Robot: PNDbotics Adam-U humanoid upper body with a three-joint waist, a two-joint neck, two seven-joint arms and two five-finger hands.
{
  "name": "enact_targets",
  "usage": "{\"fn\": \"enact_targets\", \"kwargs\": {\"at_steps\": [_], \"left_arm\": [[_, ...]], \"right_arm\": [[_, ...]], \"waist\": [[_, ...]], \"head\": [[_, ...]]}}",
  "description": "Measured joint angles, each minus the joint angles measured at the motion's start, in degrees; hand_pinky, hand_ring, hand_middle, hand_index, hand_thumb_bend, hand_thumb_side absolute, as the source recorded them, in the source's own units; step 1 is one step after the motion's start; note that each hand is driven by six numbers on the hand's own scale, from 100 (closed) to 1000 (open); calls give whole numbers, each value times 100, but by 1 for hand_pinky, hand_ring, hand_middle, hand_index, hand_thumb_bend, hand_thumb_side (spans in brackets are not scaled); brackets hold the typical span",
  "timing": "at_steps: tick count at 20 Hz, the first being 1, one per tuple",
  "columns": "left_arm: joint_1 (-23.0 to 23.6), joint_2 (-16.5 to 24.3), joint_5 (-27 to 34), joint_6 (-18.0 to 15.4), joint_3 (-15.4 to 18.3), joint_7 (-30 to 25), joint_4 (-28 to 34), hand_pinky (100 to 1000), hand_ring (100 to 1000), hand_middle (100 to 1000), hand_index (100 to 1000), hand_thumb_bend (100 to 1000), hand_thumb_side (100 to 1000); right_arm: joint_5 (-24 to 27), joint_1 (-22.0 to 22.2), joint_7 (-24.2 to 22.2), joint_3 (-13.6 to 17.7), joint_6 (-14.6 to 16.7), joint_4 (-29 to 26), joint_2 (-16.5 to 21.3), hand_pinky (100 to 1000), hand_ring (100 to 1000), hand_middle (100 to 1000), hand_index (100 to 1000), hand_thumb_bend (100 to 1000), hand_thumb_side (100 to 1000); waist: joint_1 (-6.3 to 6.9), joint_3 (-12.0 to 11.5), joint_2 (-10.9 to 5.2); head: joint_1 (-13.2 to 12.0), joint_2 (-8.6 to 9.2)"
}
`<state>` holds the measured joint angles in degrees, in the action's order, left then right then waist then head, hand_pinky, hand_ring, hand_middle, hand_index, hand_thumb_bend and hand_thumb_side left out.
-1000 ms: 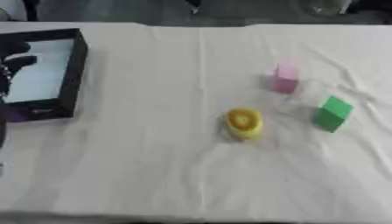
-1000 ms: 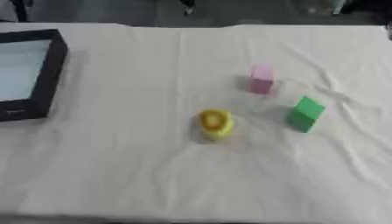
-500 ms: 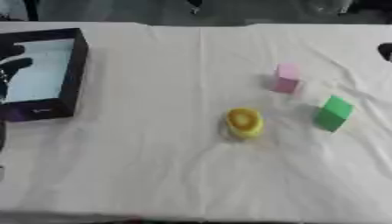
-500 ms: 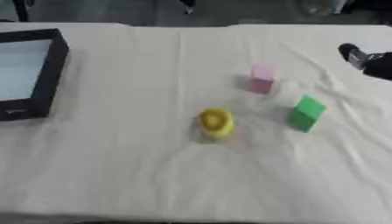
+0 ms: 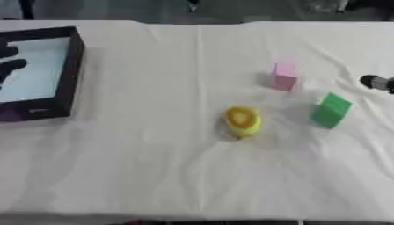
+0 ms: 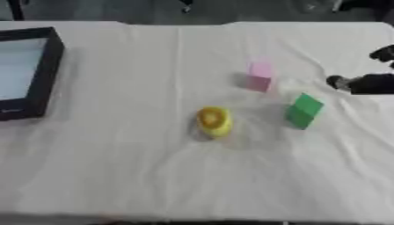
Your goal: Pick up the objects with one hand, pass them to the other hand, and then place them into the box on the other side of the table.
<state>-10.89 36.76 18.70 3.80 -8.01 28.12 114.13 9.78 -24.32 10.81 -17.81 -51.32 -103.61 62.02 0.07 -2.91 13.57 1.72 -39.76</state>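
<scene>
In comes the right hand (image 6: 368, 82) from the table's right edge, further in than half a second ago and absent a second back, so the first pick looks to be starting. Only a dark fingertip and part of the hand show, holding nothing; whether the fingers are spread or curled cannot be told.

Nearest its fingers sits the green block (image 6: 303, 110), tilted on the white cloth (image 6: 154, 167), below and to the left of the fingertip, near but clearly apart. The pink block (image 6: 259, 75) stands about level with the fingertip, further left. The yellow rounded object (image 6: 214, 121) lies toward the table's middle, well apart from the hand. None of the three has moved.

Over on the left side, the black box (image 5: 71, 70) waits. A dark shape at its left edge, the left hand (image 5: 9, 66), hangs over the box; its fingers cannot be made out. The green block looks the likeliest first target.
</scene>
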Motion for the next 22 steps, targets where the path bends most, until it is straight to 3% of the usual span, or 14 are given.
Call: {"fn": "enact_targets", "kwargs": {"at_steps": [9, 18, 22], "left_arm": [[-1, 3, 4, 18, -2, 7, 0, 1000, 768, 745, 826, 114, 837], [2, 3, 4, 47, -32, 7, -1, 1000, 768, 745, 826, 113, 843], [20, 3, 4, 73, -32, 18, -1, 1000, 768, 745, 825, 113, 844]], "right_arm": [[-374, -176, -639, -290, -68, 267, -113, 850, 927, 859, 847, 579, 337], [-275, -340, -623, -475, -67, 423, -317, 847, 929, 861, 842, 561, 301], [-60, -354, -523, -479, -65, 355, -341, 844, 931, 863, 839, 521, 245]], "waist": [[-1, -31, 0], [-1, -30, 46], [-1, -28, 49]], "head": [[31, -33], [63, -40], [72, -38]]}}
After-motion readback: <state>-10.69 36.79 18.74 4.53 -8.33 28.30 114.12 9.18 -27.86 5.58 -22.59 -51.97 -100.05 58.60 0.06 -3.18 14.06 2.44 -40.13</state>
